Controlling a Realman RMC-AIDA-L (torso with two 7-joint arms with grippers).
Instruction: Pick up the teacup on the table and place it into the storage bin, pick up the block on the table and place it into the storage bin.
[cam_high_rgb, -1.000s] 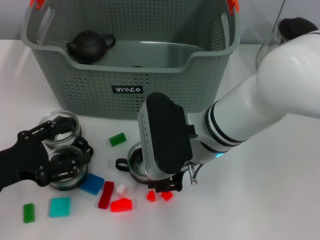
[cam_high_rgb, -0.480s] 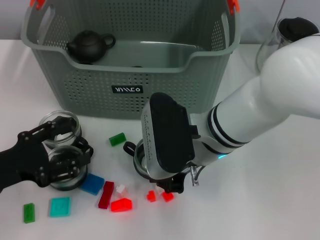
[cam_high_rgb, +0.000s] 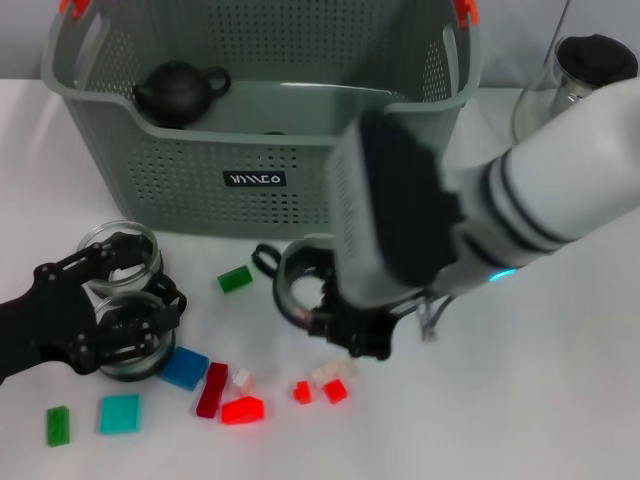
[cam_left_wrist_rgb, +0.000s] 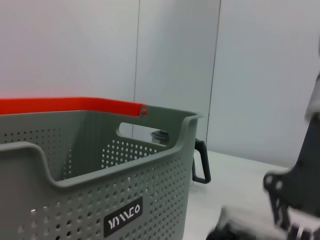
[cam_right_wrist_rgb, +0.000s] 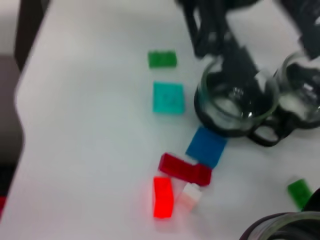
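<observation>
My right gripper (cam_high_rgb: 338, 318) is shut on the rim of a glass teacup (cam_high_rgb: 296, 283) with a black handle and holds it tilted just above the table, in front of the grey-green storage bin (cam_high_rgb: 250, 150). The cup's rim (cam_right_wrist_rgb: 280, 227) shows in the right wrist view. Loose blocks lie below it: green (cam_high_rgb: 235, 279), blue (cam_high_rgb: 185, 367), dark red (cam_high_rgb: 212, 388), bright red (cam_high_rgb: 243, 409) and small red ones (cam_high_rgb: 335, 391). My black left gripper (cam_high_rgb: 125, 300) sits open at the left, over two more glass cups (cam_high_rgb: 130, 340).
A black teapot (cam_high_rgb: 180, 90) rests inside the bin. A glass pitcher (cam_high_rgb: 585, 60) stands at the back right; its black handle (cam_left_wrist_rgb: 200, 162) shows beyond the bin wall (cam_left_wrist_rgb: 150, 200). Teal (cam_high_rgb: 119, 413) and green (cam_high_rgb: 58, 425) blocks lie front left.
My right arm has risen and swung right and toward the bin, lifting the teacup off the table and tilting it. The left arm and the blocks have stayed still.
</observation>
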